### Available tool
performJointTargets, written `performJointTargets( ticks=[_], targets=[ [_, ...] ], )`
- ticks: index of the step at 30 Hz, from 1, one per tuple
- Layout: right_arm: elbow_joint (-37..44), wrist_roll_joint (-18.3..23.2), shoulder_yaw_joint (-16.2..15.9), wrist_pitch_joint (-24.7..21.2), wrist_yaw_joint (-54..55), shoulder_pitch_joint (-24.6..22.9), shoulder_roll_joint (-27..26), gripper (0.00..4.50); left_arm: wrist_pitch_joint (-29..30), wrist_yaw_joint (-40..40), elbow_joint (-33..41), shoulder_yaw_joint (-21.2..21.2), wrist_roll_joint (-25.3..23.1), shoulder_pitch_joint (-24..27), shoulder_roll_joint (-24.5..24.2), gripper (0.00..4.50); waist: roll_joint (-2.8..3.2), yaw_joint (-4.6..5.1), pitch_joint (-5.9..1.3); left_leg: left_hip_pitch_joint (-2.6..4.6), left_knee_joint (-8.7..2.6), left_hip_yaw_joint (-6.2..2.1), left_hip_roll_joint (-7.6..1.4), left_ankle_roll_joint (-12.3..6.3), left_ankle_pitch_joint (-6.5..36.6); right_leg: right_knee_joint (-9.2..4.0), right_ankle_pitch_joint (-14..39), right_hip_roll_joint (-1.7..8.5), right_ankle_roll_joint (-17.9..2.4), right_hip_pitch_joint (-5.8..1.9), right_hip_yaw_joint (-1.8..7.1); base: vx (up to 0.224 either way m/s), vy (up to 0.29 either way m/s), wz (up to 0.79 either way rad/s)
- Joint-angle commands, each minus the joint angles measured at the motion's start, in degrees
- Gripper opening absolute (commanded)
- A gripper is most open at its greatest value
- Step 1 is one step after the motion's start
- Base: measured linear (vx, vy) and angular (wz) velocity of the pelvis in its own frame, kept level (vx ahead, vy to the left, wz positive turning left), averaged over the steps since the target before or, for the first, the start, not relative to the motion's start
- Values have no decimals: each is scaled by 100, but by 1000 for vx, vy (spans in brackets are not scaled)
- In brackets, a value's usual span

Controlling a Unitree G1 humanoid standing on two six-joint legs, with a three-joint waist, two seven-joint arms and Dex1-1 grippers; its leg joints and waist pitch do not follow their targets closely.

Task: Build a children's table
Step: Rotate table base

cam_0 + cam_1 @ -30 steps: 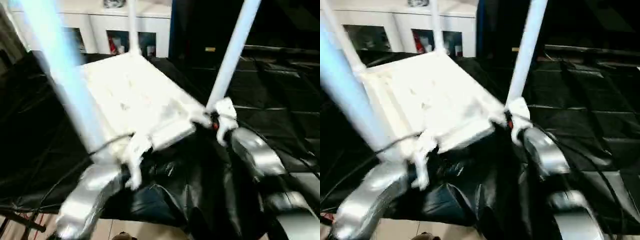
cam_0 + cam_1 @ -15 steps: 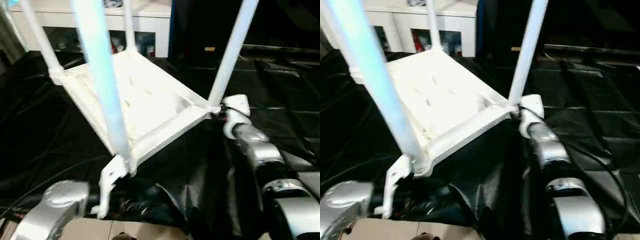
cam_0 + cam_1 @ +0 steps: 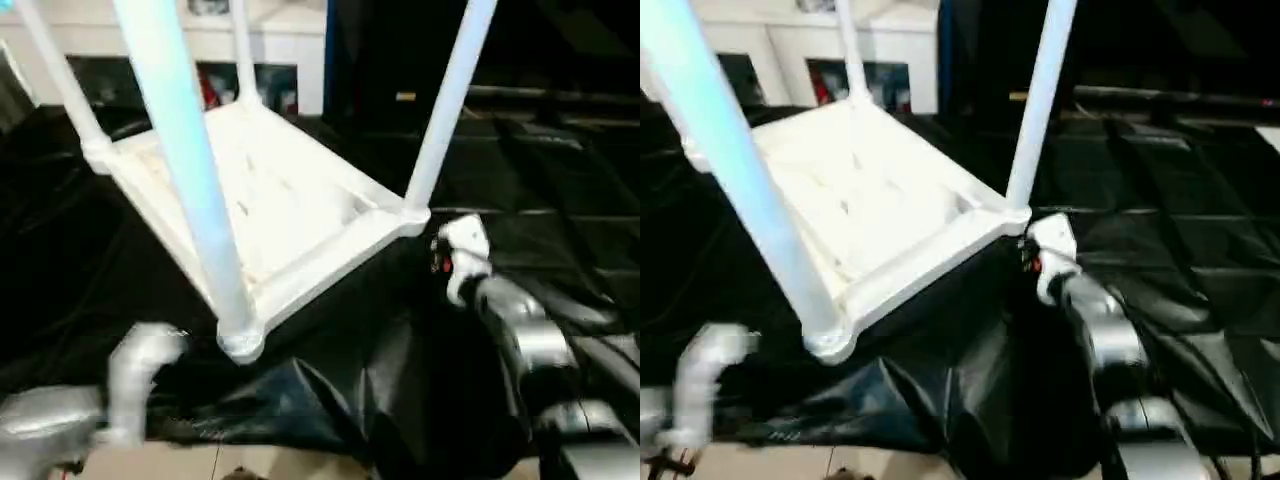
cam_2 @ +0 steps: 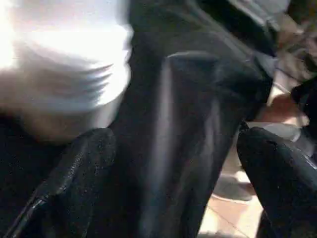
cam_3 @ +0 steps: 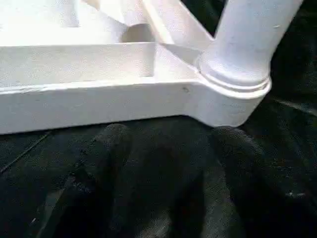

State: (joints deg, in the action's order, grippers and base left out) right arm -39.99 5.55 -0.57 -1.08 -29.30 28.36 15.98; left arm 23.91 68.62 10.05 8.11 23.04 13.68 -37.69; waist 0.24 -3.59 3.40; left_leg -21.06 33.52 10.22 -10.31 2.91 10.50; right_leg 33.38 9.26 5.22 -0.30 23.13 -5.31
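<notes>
Nearest the robot, the left gripper (image 4: pixel 168 188) hangs off the front edge of the work table draped in crinkled black cloth (image 3: pixel 560 190), its two black fingers (image 4: pixel 74 173) spread wide apart with nothing between them. The right gripper (image 5: pixel 163 158) sits just beside the near right corner socket of the tabletop, its jaws apart and holding nothing; dark cloth shows between them.

The white plastic rectangular tabletop (image 3: pixel 270 195) lies upside down on the black cloth, ribbed underside up, turned so that one rounded corner socket (image 3: pixel 240 342) points toward the robot.

Handling, as a judgement:
- Moulded plastic with hollow tubes: probably light and fairly stiff.
- Smooth surfaces may slip in a two-finger grip.
- With the legs standing up, the load is top-heavy and easy to tip.
- Best hold: the straight rim (image 5: pixel 94 101) beside a socket, or a leg close to its base, where leverage is least.

Count:
- One tabletop.
- Four long white tubular legs, all standing in corner sockets: near leg (image 3: pixel 185 170), right leg (image 3: pixel 445 105), left leg (image 3: pixel 55 80), far leg (image 3: pixel 242 50).
- Two grippers.

Farther back stands a white cabinet with open shelves (image 3: pixel 290 40).
</notes>
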Motion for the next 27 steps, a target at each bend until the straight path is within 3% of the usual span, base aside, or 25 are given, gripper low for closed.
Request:
performJointTargets(
  ticks=[1, 5, 6, 10, 11, 12, 14, 15, 20, 22, 25, 27],
  targets=[
    [231, 123, 32, -45, -74, -88, 51, 316, -67, 220, 248, 496, 226, 193, -184, 448, 16, -27, -263, 83, -527, -105, -301, -40, 2149, -388, 2183, 314, -1068, -200, 322, 0, 0, 0],
    [427, 109, 27, -121, -71, -255, -2, 316, 176, 141, 788, 1150, 663, 246, -379, 448, 66, -37, -243, 125, -544, -109, -304, 67, 2460, -394, 2272, 302, -1106, -161, 327, 0, 0, 0],
    [464, 109, 23, -142, -72, -278, -19, 316, 178, 20, 852, 1210, 716, 103, -358, 448, 49, -51, -241, 141, -544, -105, -302, 98, 2525, -394, 2237, 286, -1110, -154, 330, 0, 0, 0],
    [594, 114, -18, -242, -88, -340, -110, 316, -138, -549, 915, 1191, 946, -716, -7, 448, 81, -158, -267, 168, -529, -103, -291, 199, 2441, -379, 2075, 306, -1095, -166, 344, 0, 0, 0],
    [594, 114, -18, -242, -88, -340, -110, 316, -138, -549, 915, 1191, 946, -716, -7, 448, 75, -160, -272, 145, -528, -106, -289, 209, 2387, -359, 2007, 311, -1110, -189, 346, 0, 0, 0],
    [637, 114, -48, -258, -88, -365, -129, 316, -92, -706, 1047, 1083, 1004, -859, 137, 448, 87, -161, -297, 112, -527, -117, -292, 220, 2240, -317, 1830, 313, -1123, -230, 343, 0, 0, 0],
    [686, 114, -89, -271, -95, -394, -158, 316, 25, -892, 1244, 881, 1063, -1025, 326, 448, 67, -164, -308, 115, -505, -105, -287, 205, 2114, -306, 1682, 318, -1172, -226, 349, 0, 0, 0],
    [712, 92, -126, -278, -63, -409, -209, 316, 132, -1141, 1384, 534, 960, -1277, 641, 448, 80, -164, -326, 106, -496, -99, -283, 192, 2028, -288, 1587, 314, -1198, -242, 350, 0, 0, 0],
    [706, 27, -160, -302, -4, -378, -317, 316, 49, -1412, 1224, 94, 778, -1627, 1046, 448, 44, -162, -340, 68, -463, -95, -255, 117, 1813, -313, 1751, 324, -1106, -278, 347, 0, 0, 0],
    [585, -68, -224, -326, 111, -272, -447, 316, 78, -1563, 1138, -297, 999, -2008, 1574, 448, 61, -162, -343, 97, -456, -86, -259, 133, 1795, -333, 1788, 314, -1090, -249, 344, 0, 0, 0],
    [423, -155, -265, -334, 205, -147, -520, 316, 335, -1731, 1188, -413, 1704, -2351, 2129, 448, 70, -178, -364, 107, -448, -89, -266, 208, 1864, -312, 1646, 303, -1189, -243, 333, 0, 0, 0],
    [379, -168, -272, -347, 224, -117, -523, 316, 350, -1775, 1163, -439, 1769, -2430, 2237, 448, 52, -175, -376, 72, -433, -89, -256, 172, 1744, -277, 1387, 297, -1250, -279, 329, 0, 0, 0]
  ],
)
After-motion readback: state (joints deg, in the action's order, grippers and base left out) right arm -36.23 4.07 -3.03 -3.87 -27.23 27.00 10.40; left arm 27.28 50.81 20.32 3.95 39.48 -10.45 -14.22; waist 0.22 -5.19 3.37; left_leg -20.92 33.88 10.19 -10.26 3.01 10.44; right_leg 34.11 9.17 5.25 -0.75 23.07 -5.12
